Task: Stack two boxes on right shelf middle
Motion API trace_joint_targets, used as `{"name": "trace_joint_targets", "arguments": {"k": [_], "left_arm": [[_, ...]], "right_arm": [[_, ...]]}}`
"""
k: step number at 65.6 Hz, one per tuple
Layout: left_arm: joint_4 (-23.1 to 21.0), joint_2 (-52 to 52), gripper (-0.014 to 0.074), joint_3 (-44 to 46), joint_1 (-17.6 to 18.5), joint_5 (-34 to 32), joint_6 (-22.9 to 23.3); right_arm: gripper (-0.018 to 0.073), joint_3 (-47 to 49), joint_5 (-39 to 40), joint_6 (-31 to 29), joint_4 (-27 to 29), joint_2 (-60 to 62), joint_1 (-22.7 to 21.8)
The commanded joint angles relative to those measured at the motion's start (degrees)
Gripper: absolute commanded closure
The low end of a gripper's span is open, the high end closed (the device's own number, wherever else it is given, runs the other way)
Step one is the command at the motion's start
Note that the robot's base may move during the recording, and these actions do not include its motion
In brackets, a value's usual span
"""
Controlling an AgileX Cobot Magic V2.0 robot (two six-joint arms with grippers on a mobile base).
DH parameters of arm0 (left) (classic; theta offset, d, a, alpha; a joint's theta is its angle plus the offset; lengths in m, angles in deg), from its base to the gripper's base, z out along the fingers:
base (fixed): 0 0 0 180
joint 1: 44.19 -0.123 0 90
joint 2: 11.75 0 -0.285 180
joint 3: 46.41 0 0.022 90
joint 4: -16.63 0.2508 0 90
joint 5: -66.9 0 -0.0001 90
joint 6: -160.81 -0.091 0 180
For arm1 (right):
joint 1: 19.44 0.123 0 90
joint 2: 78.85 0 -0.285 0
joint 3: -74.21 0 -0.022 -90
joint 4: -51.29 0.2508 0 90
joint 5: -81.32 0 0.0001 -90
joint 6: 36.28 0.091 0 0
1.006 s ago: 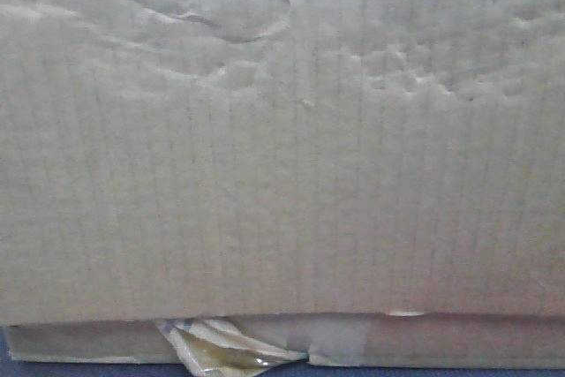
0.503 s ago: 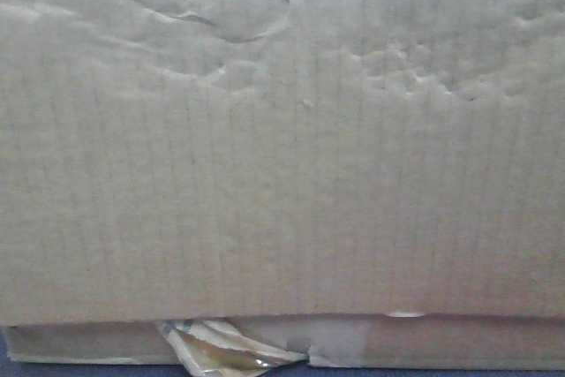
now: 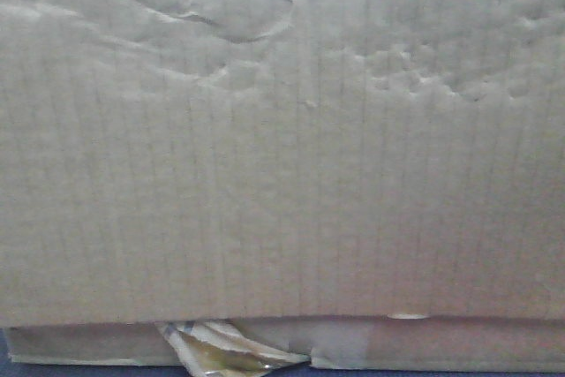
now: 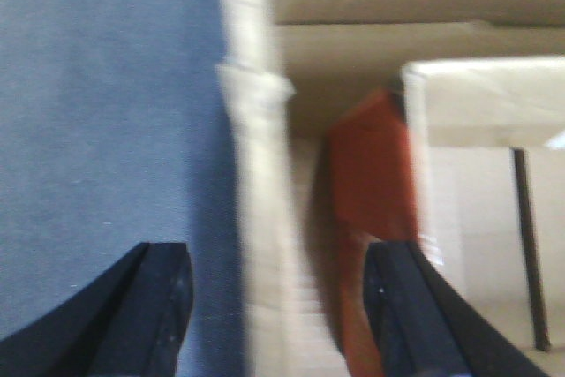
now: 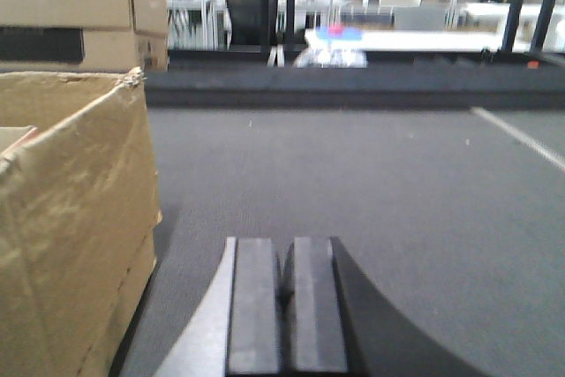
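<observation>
The left fingers (image 4: 159, 306) stand apart, straddling an open box wall (image 4: 258, 183), one outside, one inside. The right fingers (image 5: 256, 306) are pressed together and empty, with a cardboard box (image 5: 71, 218) just to their left.

Creased tan corrugated cardboard box (image 3: 282, 174) faintly ribbed in vertical lines, yellowish torn tape (image 3: 221, 352) on flatter tan cardboard box (image 3: 459, 346), grey carpet floor (image 5: 371, 174).

A tall box (image 3: 282, 147) fills the front view and blocks the way ahead. A box wall (image 4: 256, 218) stands between the spread left fingers (image 4: 150, 306), with bare blue floor (image 4: 97, 112) beside it. Ahead of the right fingers (image 5: 256, 306), grey floor (image 5: 371, 174) lies open, and a cardboard box (image 5: 71, 218) crowds their left.
</observation>
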Motion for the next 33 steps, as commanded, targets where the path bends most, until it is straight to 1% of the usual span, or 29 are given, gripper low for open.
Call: {"name": "trace_joint_targets", "arguments": {"k": [1,3,8,12,14,22,28,33], "left_arm": [[-2.0,0.0,0.0259,-0.1,-1.4,-0.3,-1.9],[-2.9,0.0,0.0259,-0.1,-1.7,-0.3,-2.9],[-3.0,0.3,0.0259,-0.2,-1.7,-0.3,-3.9],[-3.0,0.7,0.0259,-0.2,-1.7,-0.3,-3.9],[-3.0,0.9,0.0259,-0.2,-1.6,-0.3,-3.9],[-2.9,1.5,0.0259,-0.6,-1.5,-0.3,-3.9],[-2.9,1.8,0.0259,-2.1,-1.5,-0.3,-3.9],[-2.8,1.8,0.0259,-3.7,-1.5,-0.3,-3.9]], "right_arm": [[0.0722,5.7,-9.3,0.2,-0.1,-3.8,-0.4],[0.0722,7.5,-11.8,0.2,-0.1,-4.9,-0.4],[0.0722,11.8,-20.6,0.2,-0.1,-9.3,-0.4],[0.0722,14.3,-26.8,0.1,-0.1,-12.8,-0.4],[0.0722,14.8,-28.2,0.1,-0.1,-13.6,-0.4],[0.0722,15.9,-28.8,0.1,-0.1,-15.2,-0.4],[0.0722,15.9,-29.0,0.1,3.3,-15.2,-0.4],[0.0722,15.9,-28.1,0.1,4.1,-15.2,-0.4]]}}
